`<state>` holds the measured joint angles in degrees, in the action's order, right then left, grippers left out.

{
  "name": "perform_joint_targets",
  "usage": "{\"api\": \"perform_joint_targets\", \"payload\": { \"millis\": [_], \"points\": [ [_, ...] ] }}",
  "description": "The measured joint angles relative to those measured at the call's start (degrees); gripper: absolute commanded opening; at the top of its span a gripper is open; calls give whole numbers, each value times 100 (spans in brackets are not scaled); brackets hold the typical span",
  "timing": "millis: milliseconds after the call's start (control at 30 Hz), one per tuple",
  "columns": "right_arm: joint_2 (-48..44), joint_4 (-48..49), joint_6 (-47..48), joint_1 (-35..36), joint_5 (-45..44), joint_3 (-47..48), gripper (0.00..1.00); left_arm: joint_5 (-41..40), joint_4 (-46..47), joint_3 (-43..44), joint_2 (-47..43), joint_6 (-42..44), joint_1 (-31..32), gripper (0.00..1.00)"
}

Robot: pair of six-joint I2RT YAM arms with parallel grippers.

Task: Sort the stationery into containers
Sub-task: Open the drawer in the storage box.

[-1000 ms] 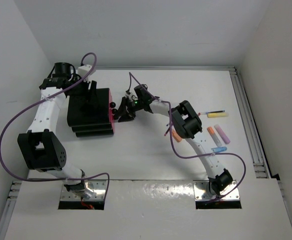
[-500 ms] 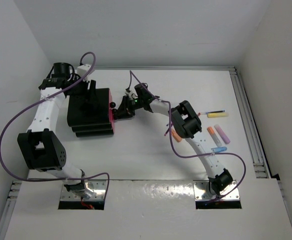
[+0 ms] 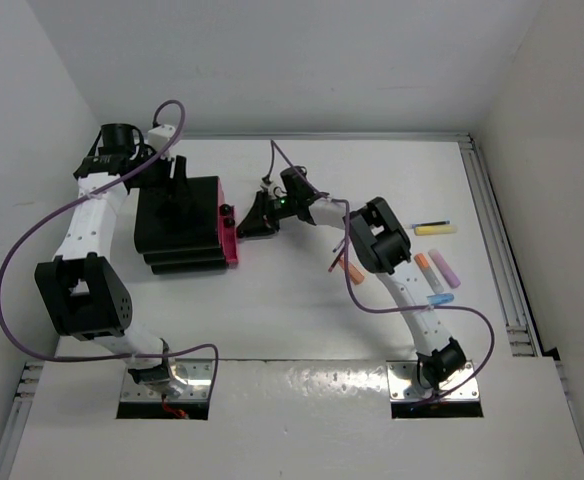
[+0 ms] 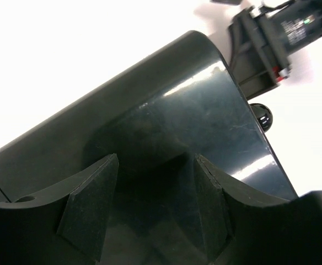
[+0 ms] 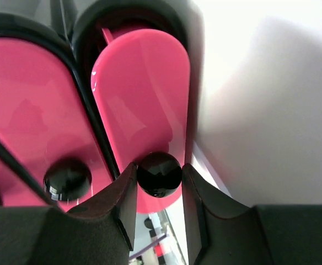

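Drawers [image 5: 34, 110] with pink fronts and round black knobs sit in a black stepped box [image 3: 177, 225] on a white table [image 3: 302, 320]. Right gripper [image 5: 159, 172] is clamped on the knob [image 5: 159, 176] of the end drawer [image 5: 141, 94], whose front stands slightly out of the box. Left gripper [image 4: 150, 182] is open over the top of the box. Drawer insides are hidden. Yellow highlighter [image 3: 434, 230], orange highlighter [image 3: 423, 262], pink highlighter [image 3: 445, 270] and light-blue highlighter [image 3: 438, 298] lie loose right of the box, well apart from it

No text, label, brand or number can be read anywhere.
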<state>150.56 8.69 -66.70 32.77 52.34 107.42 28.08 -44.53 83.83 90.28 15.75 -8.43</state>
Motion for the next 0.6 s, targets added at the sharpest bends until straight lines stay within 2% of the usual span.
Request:
{"api": "perform_joint_targets", "payload": {
  "millis": [500,600],
  "points": [
    [-977,-400,758,-1051,92,-1438,0,-160,192,-55,4,-2,-103,63],
    [-1147,-503,938,-1141,68,-1652,8,-164,245,-76,4,-2,-116,64]
  ]
}}
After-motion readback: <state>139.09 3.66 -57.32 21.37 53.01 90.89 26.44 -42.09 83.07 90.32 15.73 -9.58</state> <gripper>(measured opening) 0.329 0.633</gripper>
